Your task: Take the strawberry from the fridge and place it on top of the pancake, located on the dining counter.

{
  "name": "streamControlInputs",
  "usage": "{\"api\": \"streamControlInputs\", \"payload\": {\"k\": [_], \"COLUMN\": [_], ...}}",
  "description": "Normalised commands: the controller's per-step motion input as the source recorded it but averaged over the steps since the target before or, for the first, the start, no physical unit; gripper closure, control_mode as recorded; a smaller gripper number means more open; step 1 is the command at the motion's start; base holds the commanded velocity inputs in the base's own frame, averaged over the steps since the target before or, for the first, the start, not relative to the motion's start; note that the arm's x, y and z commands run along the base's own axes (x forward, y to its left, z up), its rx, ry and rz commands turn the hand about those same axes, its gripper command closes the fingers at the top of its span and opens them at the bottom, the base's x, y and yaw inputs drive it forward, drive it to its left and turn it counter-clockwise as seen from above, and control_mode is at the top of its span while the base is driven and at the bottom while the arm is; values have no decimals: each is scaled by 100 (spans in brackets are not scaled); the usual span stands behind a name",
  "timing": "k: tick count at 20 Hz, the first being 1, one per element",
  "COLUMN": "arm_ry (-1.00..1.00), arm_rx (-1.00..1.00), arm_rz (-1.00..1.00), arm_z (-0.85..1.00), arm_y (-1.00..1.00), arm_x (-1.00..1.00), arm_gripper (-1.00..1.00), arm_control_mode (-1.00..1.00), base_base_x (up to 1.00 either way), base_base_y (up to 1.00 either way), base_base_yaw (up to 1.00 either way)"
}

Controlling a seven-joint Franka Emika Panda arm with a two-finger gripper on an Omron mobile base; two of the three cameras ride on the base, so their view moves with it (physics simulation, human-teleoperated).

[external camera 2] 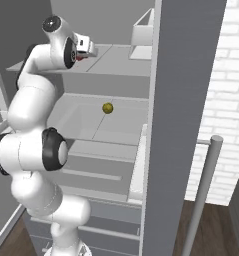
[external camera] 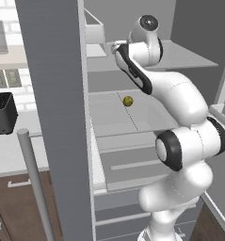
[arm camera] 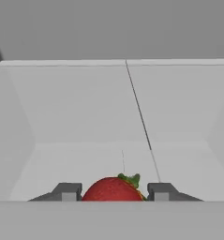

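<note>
At the hand view's bottom centre, our gripper clenches the strawberry on the fridge shelf. We should lift gently, then back straight out.

No legible text or labels anywhere

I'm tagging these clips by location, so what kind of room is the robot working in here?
Most likely a kitchen: the arm reaches into an open fridge holding a strawberry, beside a white counter on brown cabinets along a brick wall.
</note>
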Motion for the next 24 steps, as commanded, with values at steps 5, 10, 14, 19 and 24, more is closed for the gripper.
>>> {"api": "streamControlInputs", "payload": {"k": [5,10,14,19,24], "arm_ry": [0,1,14,27,25], "arm_rx": [5,2,0,-2,-9], "arm_rz": [0,0,0,0,0], "arm_z": [1,7,5,-12,-59], "arm_y": [-5,-6,-15,-26,-34], "arm_x": [-93,-100,-100,-100,-96], "arm_gripper": [100,100,100,100,100], "arm_control_mode": [-100,-100,-100,-100,-100], "base_base_x": [0,0,0,0,0], "base_base_y": [0,0,0,0,0], "base_base_yaw": [0,0,0,0,0]}}
